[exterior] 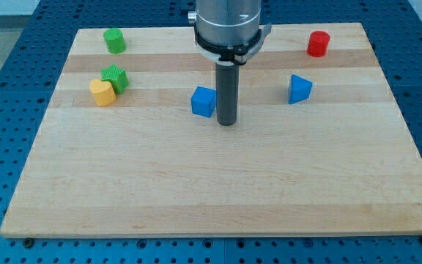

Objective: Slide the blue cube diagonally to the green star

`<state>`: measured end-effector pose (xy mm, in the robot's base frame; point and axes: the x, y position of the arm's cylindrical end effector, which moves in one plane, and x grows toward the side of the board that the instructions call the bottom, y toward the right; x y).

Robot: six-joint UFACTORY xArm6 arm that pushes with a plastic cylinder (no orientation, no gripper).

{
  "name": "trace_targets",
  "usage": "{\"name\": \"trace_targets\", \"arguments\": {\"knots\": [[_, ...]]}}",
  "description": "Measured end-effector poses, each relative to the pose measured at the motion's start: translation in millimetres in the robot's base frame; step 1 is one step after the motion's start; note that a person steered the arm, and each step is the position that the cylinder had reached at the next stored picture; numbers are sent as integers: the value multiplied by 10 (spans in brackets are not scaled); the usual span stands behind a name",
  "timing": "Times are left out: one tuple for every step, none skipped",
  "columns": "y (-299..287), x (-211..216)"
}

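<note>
The blue cube sits on the wooden board a little above its middle. My tip stands just to the cube's right and slightly below it, close to its right side. The green star lies at the view's left, touching the yellow block at its lower left. The star is far to the left of the cube and a little higher.
A green cylinder stands at the top left. A red cylinder stands at the top right. A blue triangular block lies right of my tip. The board's edge runs along the bottom.
</note>
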<state>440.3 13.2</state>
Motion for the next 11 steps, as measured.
{"name": "trace_targets", "arguments": {"knots": [[380, -412], [198, -612], [87, -704], [-10, -703], [-245, -603], [-381, -294], [-380, -142], [-414, -243], [-624, -84], [-534, 368], [-673, 276]]}}
